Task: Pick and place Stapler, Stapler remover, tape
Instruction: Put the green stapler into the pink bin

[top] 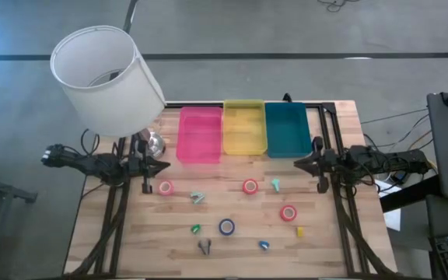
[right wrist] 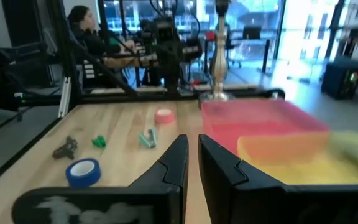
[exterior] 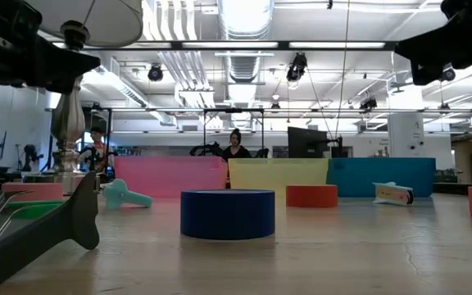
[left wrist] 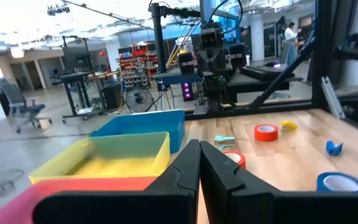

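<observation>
Four tape rolls lie flat on the wooden table: a pink one (top: 166,187), a red one (top: 250,186), another red one (top: 288,212) and a dark blue one (top: 226,226) (exterior: 227,214). Small teal stapler-like pieces (top: 198,197) (top: 275,184) lie between them, and a grey clawed stapler remover (top: 204,247) (exterior: 39,233) lies near the front edge. My left gripper (top: 162,166) (left wrist: 199,163) hovers shut at the table's left side, beyond the pink roll. My right gripper (top: 300,163) (right wrist: 192,155) hovers at the right side, its fingers all but together. Neither holds anything.
Pink (top: 199,134), yellow (top: 244,127) and teal (top: 287,129) bins stand side by side along the far edge. A lamp with a white shade (top: 103,78) rises at the far left corner. Tiny green (top: 196,229), blue (top: 264,245) and yellow (top: 299,231) pieces lie near the front. People show in the room behind.
</observation>
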{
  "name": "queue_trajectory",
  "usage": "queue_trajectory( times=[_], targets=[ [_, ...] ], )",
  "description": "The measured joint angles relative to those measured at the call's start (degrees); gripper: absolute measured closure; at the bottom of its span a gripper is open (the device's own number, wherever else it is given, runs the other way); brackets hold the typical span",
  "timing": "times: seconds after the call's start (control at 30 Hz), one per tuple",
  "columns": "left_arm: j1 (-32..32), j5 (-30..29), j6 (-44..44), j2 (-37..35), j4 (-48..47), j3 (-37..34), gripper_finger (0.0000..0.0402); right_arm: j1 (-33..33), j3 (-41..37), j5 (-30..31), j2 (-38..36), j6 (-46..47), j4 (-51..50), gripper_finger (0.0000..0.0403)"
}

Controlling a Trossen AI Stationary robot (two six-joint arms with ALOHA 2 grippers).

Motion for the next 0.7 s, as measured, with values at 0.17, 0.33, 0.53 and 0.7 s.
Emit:
queue_trajectory(
  times=[0.17,0.33,0.53,0.7],
  targets=[
    [0.01,-0.02,-7.71,0.0,3.05,0.0,0.039,0.0,0.01,0.0,0.02,-0.6,0.42,0.0371],
    [0.0,0.0,-16.44,0.0,3.93,-0.02,0.039,0.0,0.0,0.13,0.02,-3.64,3.13,0.0371],
    [0.11,-0.07,-24.54,0.24,4.74,-0.02,0.039,0.0,0.01,-0.09,2.2,-2.37,9.87,0.0371],
    [0.09,-0.12,-24.52,0.29,6.09,0.15,0.0382,0.0,0.0,-0.09,9.68,-3.46,19.62,0.0368]
  ],
)
